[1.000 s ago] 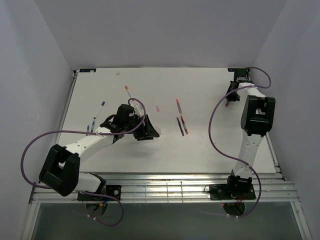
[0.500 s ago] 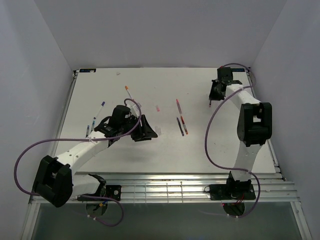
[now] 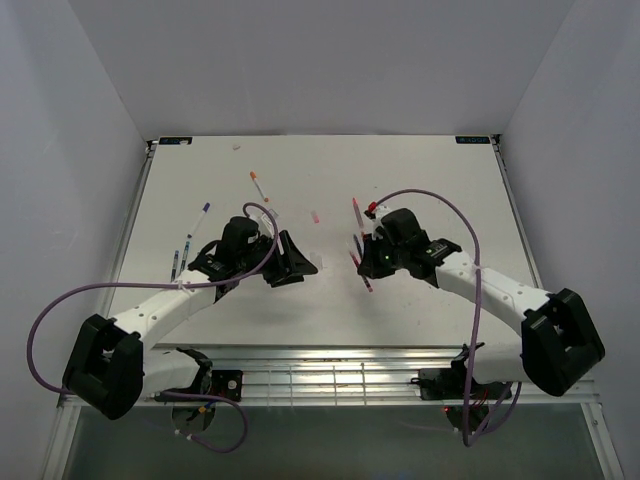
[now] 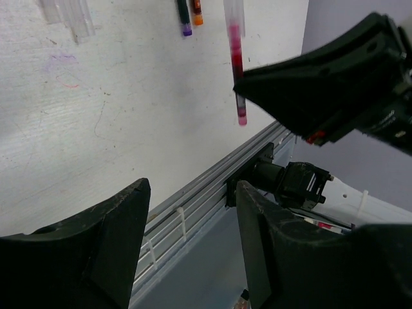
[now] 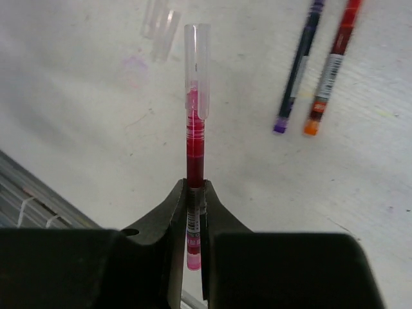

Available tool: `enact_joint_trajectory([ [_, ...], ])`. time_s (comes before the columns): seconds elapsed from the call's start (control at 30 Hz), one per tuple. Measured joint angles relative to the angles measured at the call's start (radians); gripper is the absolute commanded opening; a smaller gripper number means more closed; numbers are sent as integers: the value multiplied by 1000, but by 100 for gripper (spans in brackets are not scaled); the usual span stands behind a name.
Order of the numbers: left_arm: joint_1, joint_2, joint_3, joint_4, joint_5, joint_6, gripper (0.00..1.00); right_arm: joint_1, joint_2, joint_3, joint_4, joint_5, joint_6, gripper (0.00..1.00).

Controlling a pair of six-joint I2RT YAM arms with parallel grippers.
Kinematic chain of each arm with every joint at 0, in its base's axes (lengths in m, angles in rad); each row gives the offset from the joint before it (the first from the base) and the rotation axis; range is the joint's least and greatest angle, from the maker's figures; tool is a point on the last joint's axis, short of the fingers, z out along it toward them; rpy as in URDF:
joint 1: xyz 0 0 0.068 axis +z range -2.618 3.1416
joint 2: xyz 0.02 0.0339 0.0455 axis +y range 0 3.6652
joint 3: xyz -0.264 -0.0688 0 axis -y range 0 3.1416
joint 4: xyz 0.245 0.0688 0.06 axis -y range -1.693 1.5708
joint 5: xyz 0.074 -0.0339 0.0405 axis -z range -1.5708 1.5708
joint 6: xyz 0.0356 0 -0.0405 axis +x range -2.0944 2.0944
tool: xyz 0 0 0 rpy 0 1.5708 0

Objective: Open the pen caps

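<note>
My right gripper (image 5: pixel 195 187) is shut on the lower barrel of a dark red pen (image 5: pixel 195 151). The pen's pale translucent cap (image 5: pixel 197 61) is on it and points away from my wrist. In the top view the right gripper (image 3: pixel 368 262) sits at the table's middle, facing my left gripper (image 3: pixel 300 260) a short way off. My left gripper (image 4: pixel 192 187) is open with nothing between its fingers. In its view the held red pen (image 4: pixel 237 71) hangs ahead, apart from it.
A purple-tipped pen (image 5: pixel 296 71) and an orange-tipped pen (image 5: pixel 330 64) lie side by side on the white table. Loose clear caps (image 5: pixel 161 26) lie beyond the held pen. A pink cap (image 3: pixel 315 215), an orange-tipped pen (image 3: pixel 258 184) and blue pens (image 3: pixel 203 215) lie further left.
My right arm has swung from the far right back corner to the table's middle, opposite the left gripper. The left gripper has opened wider and hardly shifted.
</note>
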Motion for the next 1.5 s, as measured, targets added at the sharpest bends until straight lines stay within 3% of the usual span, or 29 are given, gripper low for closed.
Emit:
enact_joint_trajectory([
  [0.2, -32, 27, -35, 86, 1, -70, 66, 109, -113, -67, 45, -43, 50, 8],
  [0.73, -67, 151, 3, 181, 0, -122, 63, 266, -83, -73, 122, -58, 130, 8],
  [1.2, -67, 164, 3, 209, -2, -132, 30, 288, -89, -74, 141, -61, 157, 8],
  [1.3, -67, 164, 3, 217, 0, -137, 21, 291, -97, -82, 149, -60, 159, 18],
  [1.33, -67, 164, 3, 220, 1, -136, 17, 291, -100, -87, 153, -59, 159, 29],
  [1.4, -69, 164, 3, 222, 0, -136, 13, 292, -100, -88, 156, -57, 158, 41],
  [1.5, -69, 164, 3, 223, 0, -136, 8, 293, -99, -87, 161, -56, 147, 41],
])
